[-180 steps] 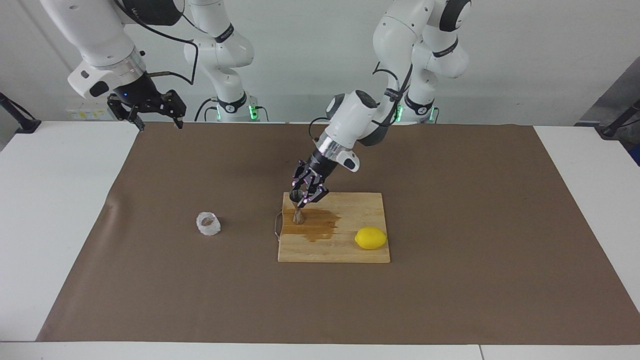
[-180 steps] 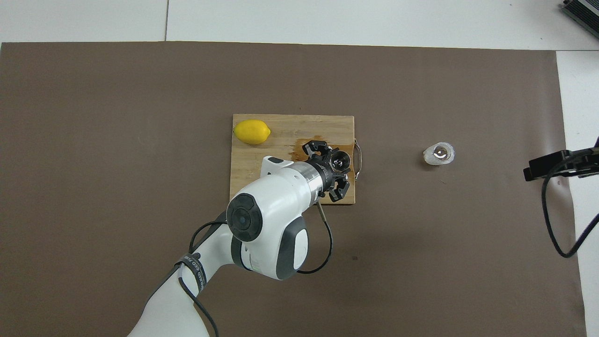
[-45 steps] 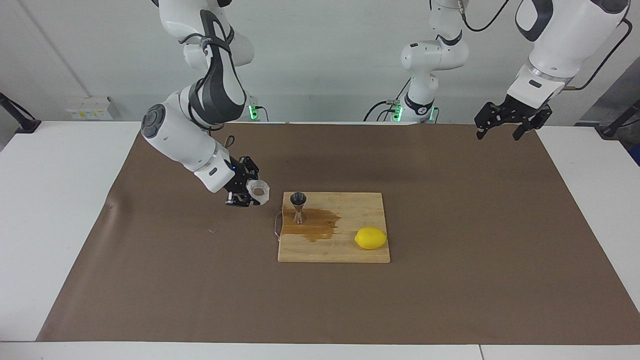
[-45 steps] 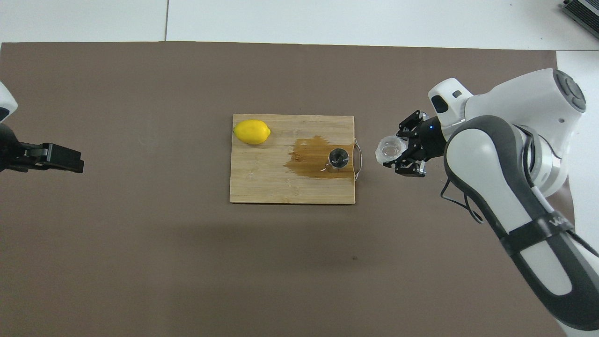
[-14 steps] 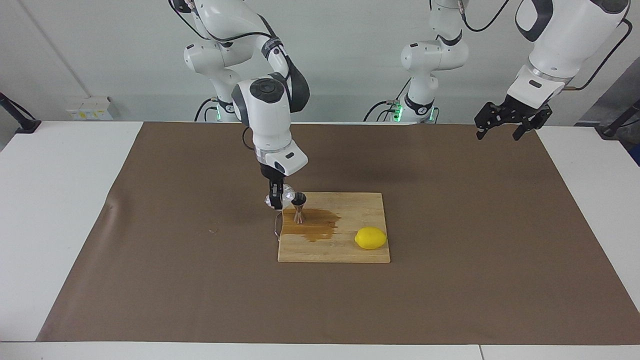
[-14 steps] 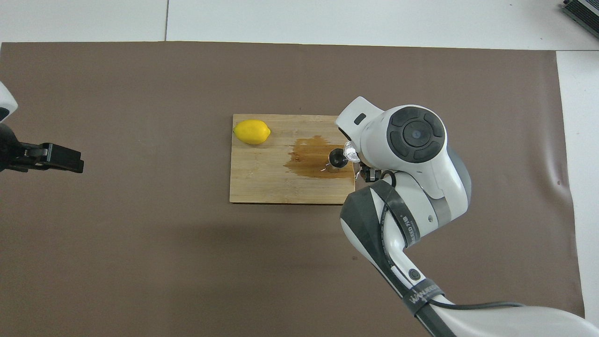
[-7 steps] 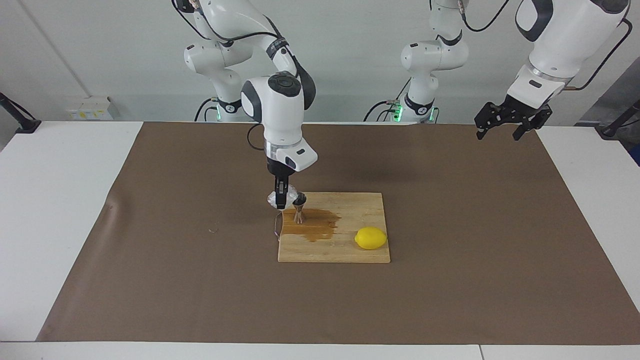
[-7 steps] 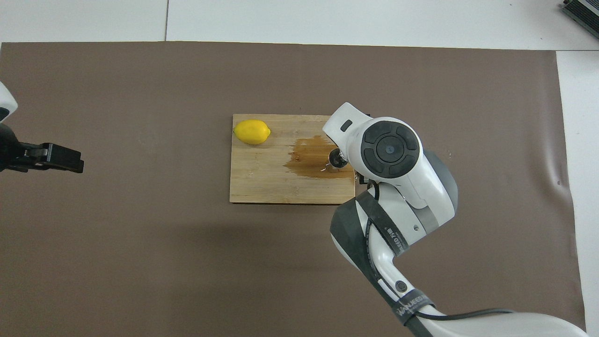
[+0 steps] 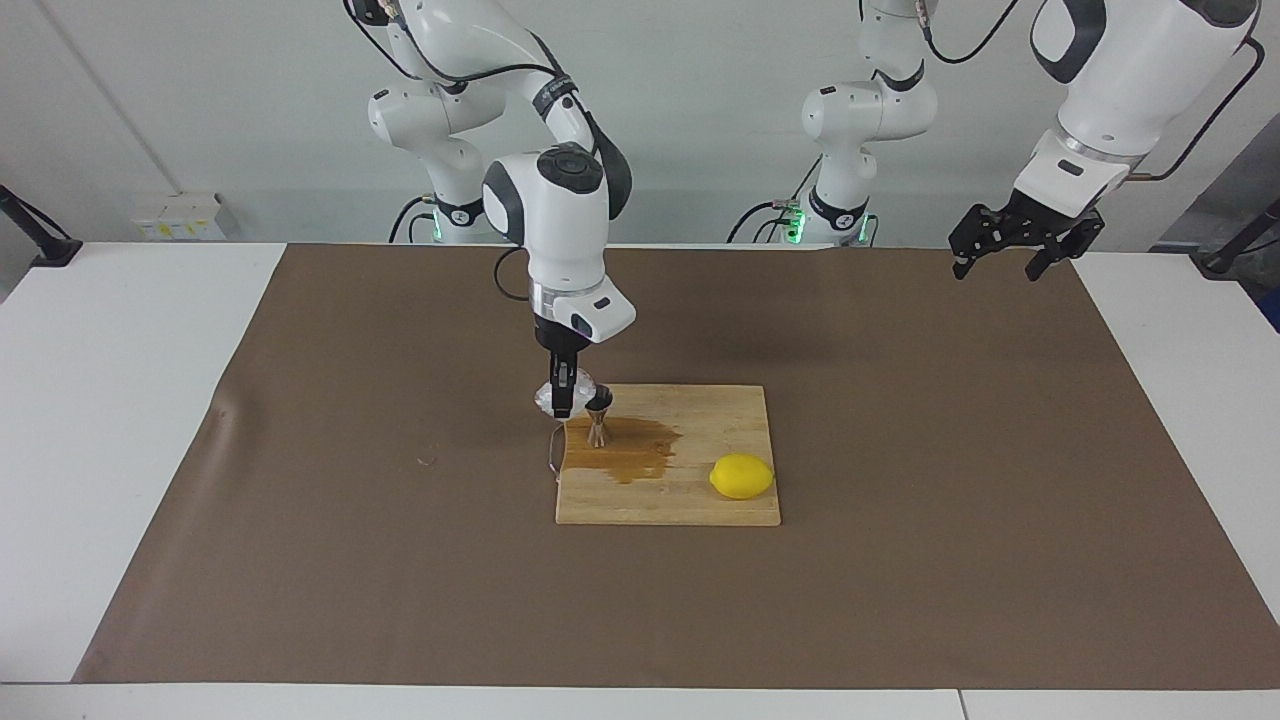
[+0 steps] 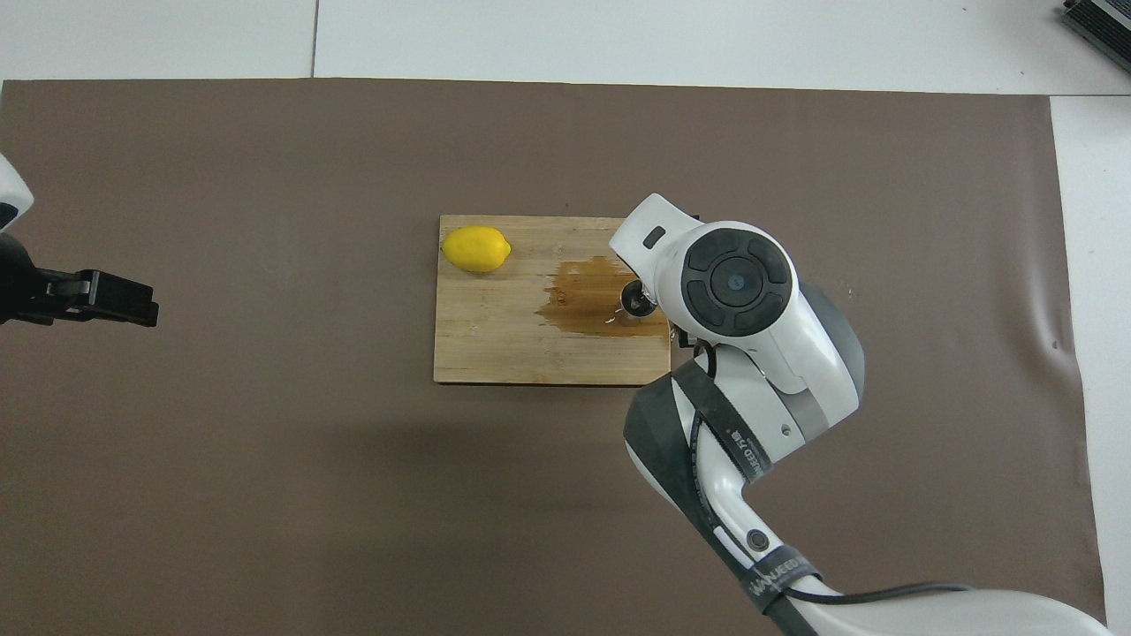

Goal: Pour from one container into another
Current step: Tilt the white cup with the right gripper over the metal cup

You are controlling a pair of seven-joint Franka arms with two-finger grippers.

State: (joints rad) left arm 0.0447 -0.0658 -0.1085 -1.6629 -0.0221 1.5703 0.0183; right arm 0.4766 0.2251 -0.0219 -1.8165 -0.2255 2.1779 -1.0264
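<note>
My right gripper points straight down over the cutting board's edge and is shut on the clear textured glass cup, tipped on its side with its mouth against the rim of the steel jigger. The jigger stands upright on the wooden cutting board, in a brown wet stain. In the overhead view the right arm's wrist hides the cup and the gripper. My left gripper waits open, raised over the mat's edge at the left arm's end of the table; it shows as from above.
A yellow lemon lies on the board, farther from the robots than the jigger and toward the left arm's end. A wire handle sticks out of the board's edge under the cup. The brown mat covers the table.
Over the last second my right gripper has shifted slightly toward the jigger with the cup tipped. Since half a second ago nothing visibly moves. The left arm has stayed still.
</note>
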